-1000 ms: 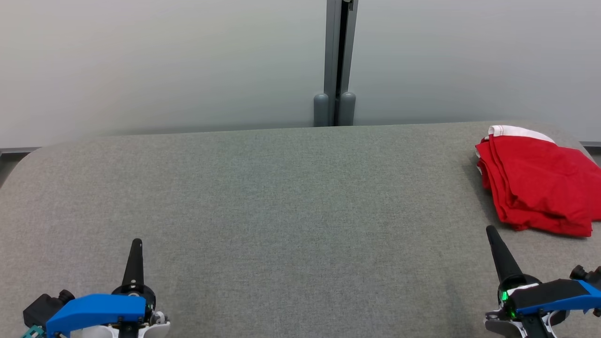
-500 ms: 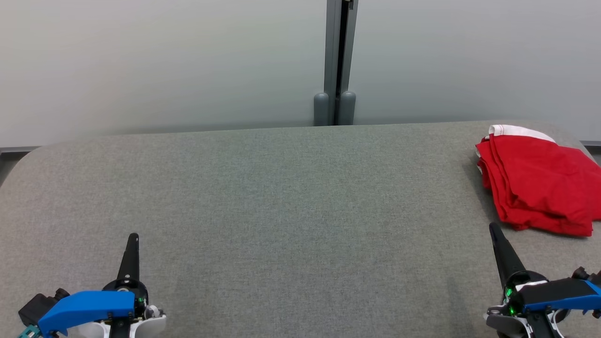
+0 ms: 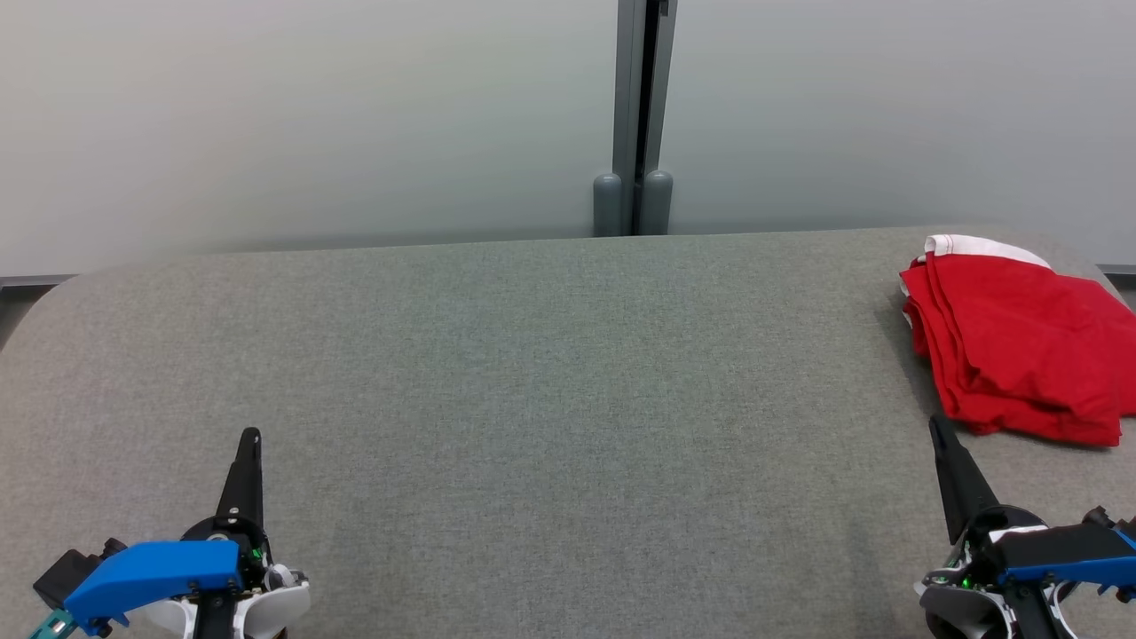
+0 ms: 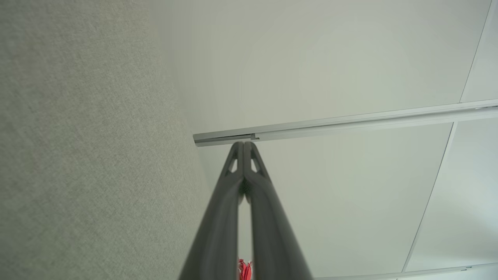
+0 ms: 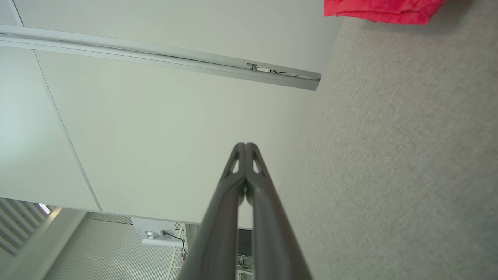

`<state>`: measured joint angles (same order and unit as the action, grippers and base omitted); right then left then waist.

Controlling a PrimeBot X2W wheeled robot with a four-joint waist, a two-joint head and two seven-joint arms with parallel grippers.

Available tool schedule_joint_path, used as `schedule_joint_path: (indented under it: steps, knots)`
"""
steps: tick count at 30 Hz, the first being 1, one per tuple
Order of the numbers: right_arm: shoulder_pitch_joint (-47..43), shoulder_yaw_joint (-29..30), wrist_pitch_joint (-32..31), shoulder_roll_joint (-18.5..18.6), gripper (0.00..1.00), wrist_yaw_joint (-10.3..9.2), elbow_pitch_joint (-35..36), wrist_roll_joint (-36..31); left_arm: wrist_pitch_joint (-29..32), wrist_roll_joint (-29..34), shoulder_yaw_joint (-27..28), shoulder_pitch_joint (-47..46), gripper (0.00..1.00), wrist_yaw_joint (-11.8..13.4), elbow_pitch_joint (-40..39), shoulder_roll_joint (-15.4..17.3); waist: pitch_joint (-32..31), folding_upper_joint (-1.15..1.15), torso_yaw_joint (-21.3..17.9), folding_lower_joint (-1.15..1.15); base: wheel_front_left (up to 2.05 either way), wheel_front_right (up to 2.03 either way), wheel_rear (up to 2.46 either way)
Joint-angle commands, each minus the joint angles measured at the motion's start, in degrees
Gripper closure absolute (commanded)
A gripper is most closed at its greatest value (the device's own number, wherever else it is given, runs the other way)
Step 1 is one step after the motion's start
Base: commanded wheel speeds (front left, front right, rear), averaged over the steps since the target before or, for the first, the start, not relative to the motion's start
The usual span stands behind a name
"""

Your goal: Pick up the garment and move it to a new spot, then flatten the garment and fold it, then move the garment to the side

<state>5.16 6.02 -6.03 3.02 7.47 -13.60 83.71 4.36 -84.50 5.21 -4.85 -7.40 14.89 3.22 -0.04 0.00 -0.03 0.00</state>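
A grey fabric-covered table with rounded corners stands before a pale partition wall split by a grey upright post. The red garment, folded with a white band at its far edge, lies at the table's far right. The left gripper hovers low at the near left, its dark fingers pressed together, empty, pointing away from the robot. The right gripper sits at the near right, tips likewise meeting on nothing, near the garment's near edge but apart from it.
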Motion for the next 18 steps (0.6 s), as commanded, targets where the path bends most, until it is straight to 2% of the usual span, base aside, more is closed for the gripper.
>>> schedule_joint_path:
  steps: [1, 18]
  knots:
    - [0.9, 0.2, -0.3, -0.1, 1.00, 0.04, 0.1, 1.3, 0.4, -1.2, 0.6, -1.1, 1.00, -0.1, -0.4, -0.1, 0.0, 0.00, 0.0, 0.00, 0.00, 0.00, 0.00]
    - [1.4, 0.6, -0.5, -0.2, 1.00, 0.04, -0.5, 7.9, 2.1, -7.1, 1.3, -1.6, 1.00, -0.2, -1.0, -0.4, 0.2, 0.00, 0.0, 0.00, 0.00, 0.00, 0.00]
